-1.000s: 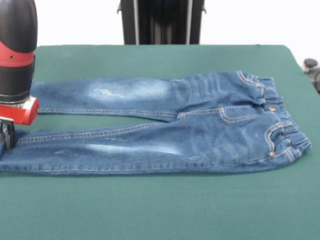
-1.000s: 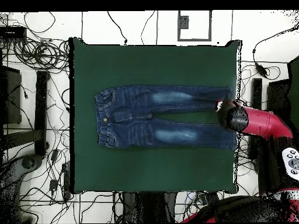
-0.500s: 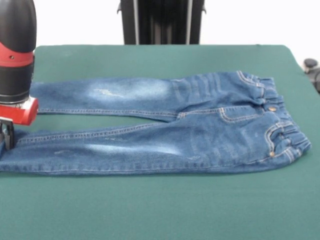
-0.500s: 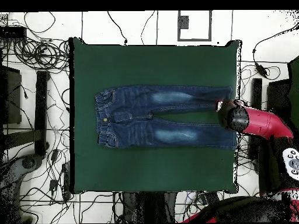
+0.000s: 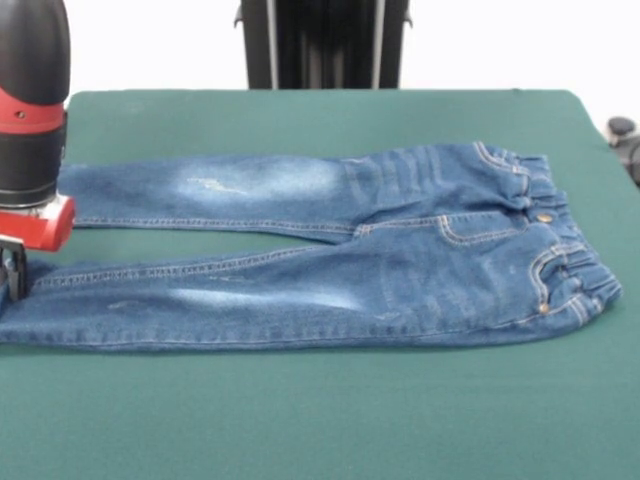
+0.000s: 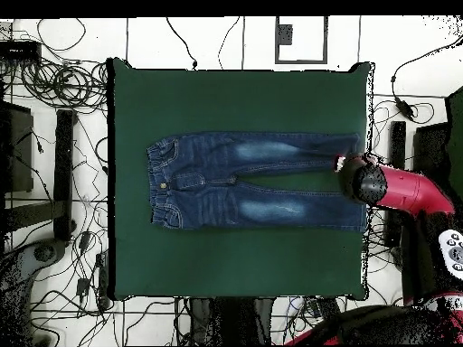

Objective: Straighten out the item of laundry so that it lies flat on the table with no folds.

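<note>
**A:** What do you have in front of you?

**B:** You have one pair of jeans, small, in blue denim with orange stitching along the seams and pockets. The waistband is gathered and puckered, at the right of the front view. You can count two copper rivets near the pockets and two pale faded patches, one on each leg. Both legs run toward the left of the frame, spread slightly apart like a narrow V, and the cloth lies mostly flat with only faint creases near the crotch.

**A:** And what carries it?

**B:** One desk, a broad rectangle covered in dark green felt-like cloth, matte and smooth. In the overhead view you see the jeans in the middle band of the desk, waistband at the left, hems reaching nearly to the right edge.

**A:** Where is the arm?

**B:** At the left edge of the front view you see one arm, a rounded black cylinder with a red band and a red block beneath. The gripper sits low at the hem end of the nearer leg. Whether the fingers are open or closed, you cannot tell; they are partly cut off by the frame. From overhead the gripper sits at the right edge, by the hems.
</note>
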Controlling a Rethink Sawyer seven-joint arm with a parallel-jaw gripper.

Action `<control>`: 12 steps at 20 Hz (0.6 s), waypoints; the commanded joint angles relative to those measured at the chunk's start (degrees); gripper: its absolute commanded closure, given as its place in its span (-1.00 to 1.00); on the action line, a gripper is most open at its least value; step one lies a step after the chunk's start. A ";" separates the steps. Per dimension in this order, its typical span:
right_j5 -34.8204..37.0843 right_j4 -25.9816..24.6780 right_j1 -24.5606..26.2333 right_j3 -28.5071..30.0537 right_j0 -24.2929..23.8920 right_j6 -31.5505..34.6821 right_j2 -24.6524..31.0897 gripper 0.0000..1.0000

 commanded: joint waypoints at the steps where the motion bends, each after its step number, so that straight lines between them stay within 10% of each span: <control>1: 2.37 -0.29 2.84 2.50 -0.51 -6.62 6.27 1.00; 7: 2.44 -0.58 2.40 3.30 -1.18 -7.40 7.30 1.00; 8: 2.16 -0.86 2.35 3.41 -1.32 -7.45 7.46 -1.00; 12: 1.79 -1.17 2.20 3.71 -1.55 -7.89 7.77 -1.00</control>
